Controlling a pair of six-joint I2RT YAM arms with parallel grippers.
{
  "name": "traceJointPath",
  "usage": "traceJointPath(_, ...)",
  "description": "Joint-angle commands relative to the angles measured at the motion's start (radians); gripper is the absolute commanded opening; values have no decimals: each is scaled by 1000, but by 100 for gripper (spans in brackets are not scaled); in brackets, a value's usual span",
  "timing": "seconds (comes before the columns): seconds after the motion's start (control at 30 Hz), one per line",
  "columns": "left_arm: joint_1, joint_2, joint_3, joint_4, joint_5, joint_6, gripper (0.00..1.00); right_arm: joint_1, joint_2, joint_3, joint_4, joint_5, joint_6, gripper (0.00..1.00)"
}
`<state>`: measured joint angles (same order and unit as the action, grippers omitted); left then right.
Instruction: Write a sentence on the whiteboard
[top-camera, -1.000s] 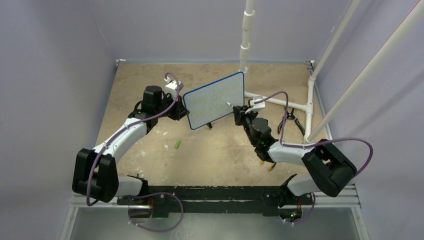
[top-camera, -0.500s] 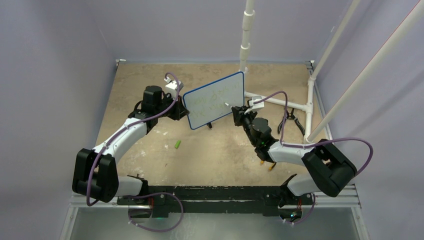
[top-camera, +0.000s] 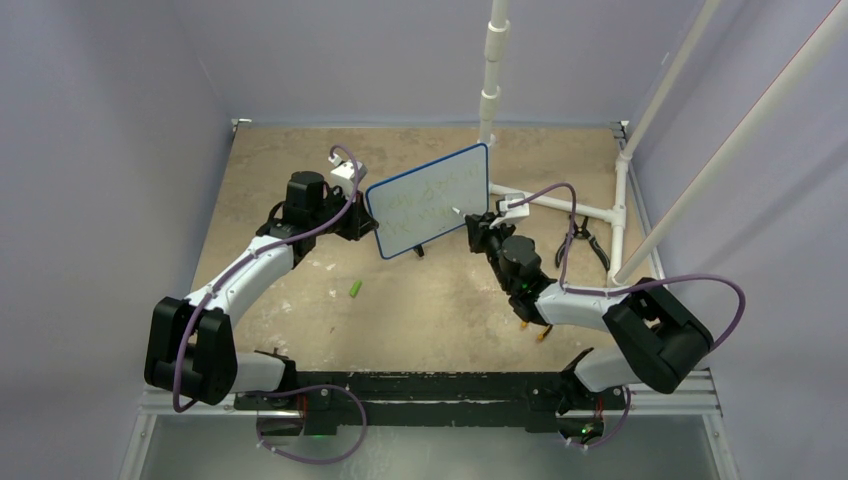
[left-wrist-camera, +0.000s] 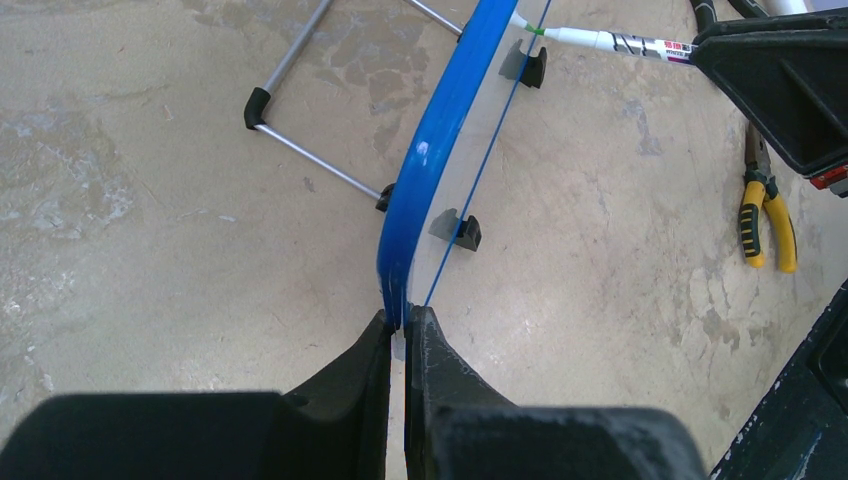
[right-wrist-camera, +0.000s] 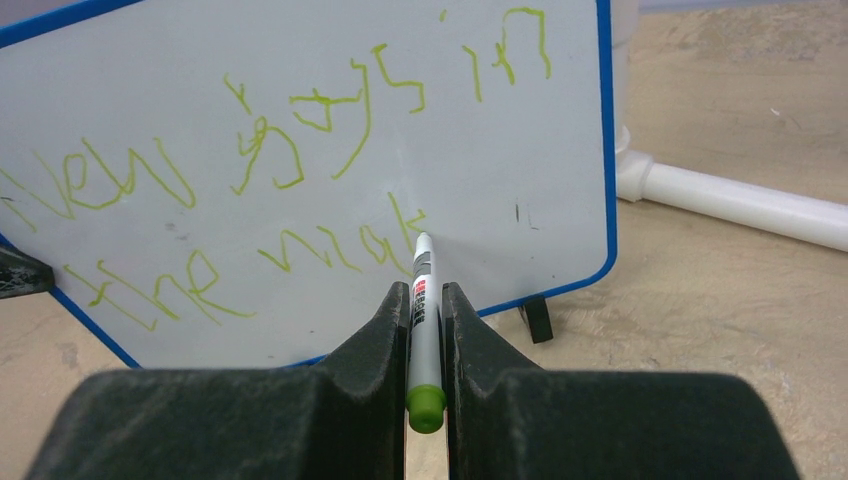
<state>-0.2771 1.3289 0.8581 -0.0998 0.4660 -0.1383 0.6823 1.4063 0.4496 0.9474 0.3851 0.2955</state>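
Only the right gripper (right-wrist-camera: 425, 295) has nudged slightly, its fingers pinching a marker (right-wrist-camera: 421, 262) with the tip on the whiteboard (right-wrist-camera: 520, 150) at the end of the sentence (right-wrist-camera: 310, 100). On the table (top-camera: 420, 290), the left gripper (left-wrist-camera: 401, 322) pinches the board's blue edge.

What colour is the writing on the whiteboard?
The writing on the whiteboard is yellowish green, seen best in the right wrist view.

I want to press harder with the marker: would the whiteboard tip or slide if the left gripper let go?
Probably tips: the whiteboard stands on two small black feet, and the marker presses its face well above them. Likely light and stiff: the left gripper steadies it by a pinch on the thin blue frame alone.
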Motion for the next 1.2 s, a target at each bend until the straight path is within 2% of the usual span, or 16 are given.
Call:
traceJointPath(0.0, -2, -28, 18, 14, -3, 0, 0, 4, -3, 3, -9, 56, 25, 0)
traceJointPath(0.37, -2, -19, 18, 15, -4, -1, 0, 3, -92, -50, 50, 57, -12, 0)
traceJointPath(1.17, -4, -13, 16, 25, 11, -8, 0, -7, 34, 47, 109, 58, -65, 0)
